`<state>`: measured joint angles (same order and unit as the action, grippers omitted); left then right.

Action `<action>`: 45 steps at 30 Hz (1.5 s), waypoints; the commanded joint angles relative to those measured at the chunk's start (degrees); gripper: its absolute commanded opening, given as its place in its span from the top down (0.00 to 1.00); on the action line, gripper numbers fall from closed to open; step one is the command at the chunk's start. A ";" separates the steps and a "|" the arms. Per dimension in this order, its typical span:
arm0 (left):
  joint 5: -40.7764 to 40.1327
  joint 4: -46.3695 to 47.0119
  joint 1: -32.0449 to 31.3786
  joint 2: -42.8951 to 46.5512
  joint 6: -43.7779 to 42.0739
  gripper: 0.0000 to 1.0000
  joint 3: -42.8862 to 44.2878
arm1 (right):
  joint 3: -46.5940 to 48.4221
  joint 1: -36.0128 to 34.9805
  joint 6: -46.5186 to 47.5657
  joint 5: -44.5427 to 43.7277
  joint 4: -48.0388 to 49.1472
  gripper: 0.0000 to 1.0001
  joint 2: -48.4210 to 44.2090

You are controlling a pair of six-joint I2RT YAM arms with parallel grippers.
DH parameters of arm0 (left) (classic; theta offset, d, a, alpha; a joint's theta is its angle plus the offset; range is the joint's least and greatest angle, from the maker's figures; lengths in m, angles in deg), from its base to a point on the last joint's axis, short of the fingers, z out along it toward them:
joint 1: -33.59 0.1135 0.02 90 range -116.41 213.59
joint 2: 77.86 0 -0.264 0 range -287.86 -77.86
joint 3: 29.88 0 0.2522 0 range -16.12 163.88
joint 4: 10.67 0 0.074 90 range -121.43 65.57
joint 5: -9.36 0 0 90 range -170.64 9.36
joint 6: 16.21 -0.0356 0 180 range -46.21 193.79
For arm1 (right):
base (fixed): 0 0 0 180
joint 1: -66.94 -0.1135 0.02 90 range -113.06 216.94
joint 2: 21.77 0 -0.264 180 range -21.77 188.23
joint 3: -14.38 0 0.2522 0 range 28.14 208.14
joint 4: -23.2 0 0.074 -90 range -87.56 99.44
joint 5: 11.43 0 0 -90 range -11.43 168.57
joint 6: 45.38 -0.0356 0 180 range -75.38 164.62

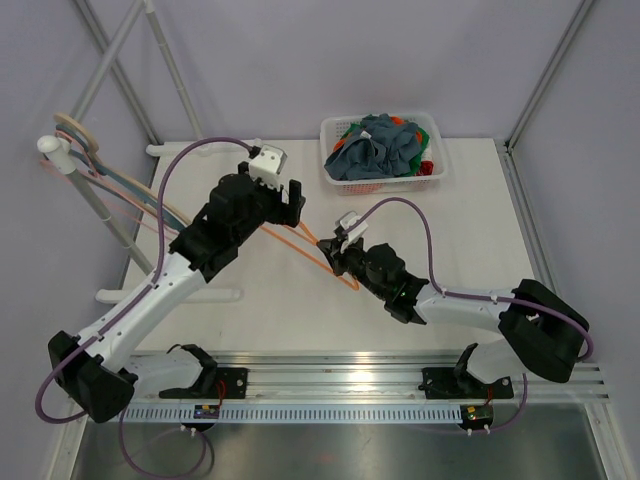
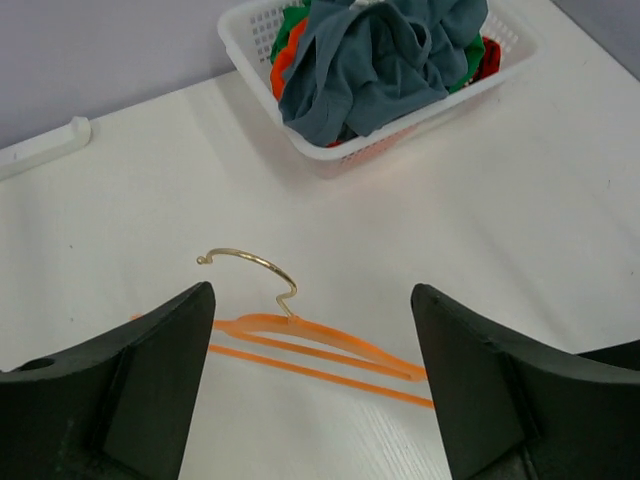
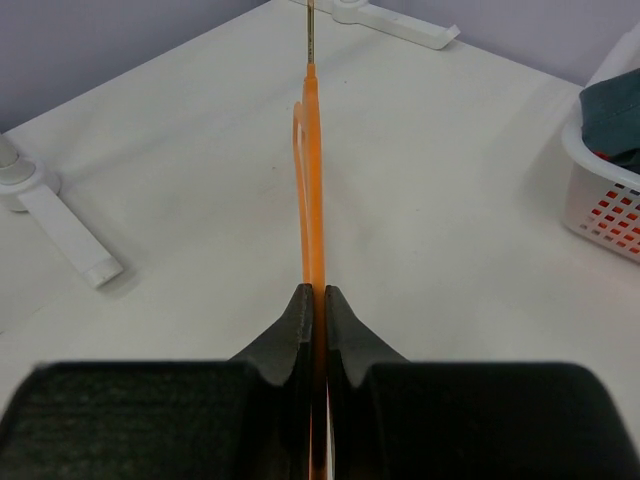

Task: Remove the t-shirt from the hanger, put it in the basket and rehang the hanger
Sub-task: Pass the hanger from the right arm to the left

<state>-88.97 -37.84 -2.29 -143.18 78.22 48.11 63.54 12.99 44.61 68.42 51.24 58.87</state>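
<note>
1. The hanger [image 3: 315, 200] is bare, with no cloth on its orange frame. The right gripper [image 3: 315, 290] has both fingers pressed tight on 1 of its arms. It holds the hanger well above the table [image 1: 470, 230].
2. The t-shirt [image 2: 385, 60], which I take to be the grey-blue heap, lies bunched on top of the white basket [image 2: 400, 135] at the back of the table.
3. The left gripper [image 1: 284, 204] hovers over the hanger's gold hook [image 2: 268, 263] with its 2 fingers spread wide, holding nothing.
4. The removal therefore looks done. What remains is probably to pass the hanger to the left gripper, which must close on it before the right fingers part.
5. Bare table lies on every side of the hanger. The tight spots are the basket at the back and the white rack [image 1: 56, 148] at the far left edge. The 2 arms also sit close together over the middle.
</note>
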 commanded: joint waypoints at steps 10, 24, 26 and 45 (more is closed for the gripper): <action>-0.98 -3.73 -0.95 -4.02 -0.21 0.18 4.77 | 1.08 -0.10 1.59 -3.21 6.98 1.00 0.75; -2.74 2.69 -1.04 -5.96 0.06 0.29 1.87 | 0.38 -0.27 0.71 -1.63 6.71 1.00 -0.83; -3.00 2.60 -1.04 -6.84 0.14 0.30 2.04 | 0.29 -0.19 0.63 -1.54 6.80 1.00 -1.01; -7.74 9.72 -1.04 -8.25 2.08 0.81 -1.21 | 0.46 -0.19 0.36 -0.04 7.15 1.00 -0.57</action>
<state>-94.81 -33.18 -3.06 -151.57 79.92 47.04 63.54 12.99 45.13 67.72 53.34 59.83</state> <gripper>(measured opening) 0.227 0.101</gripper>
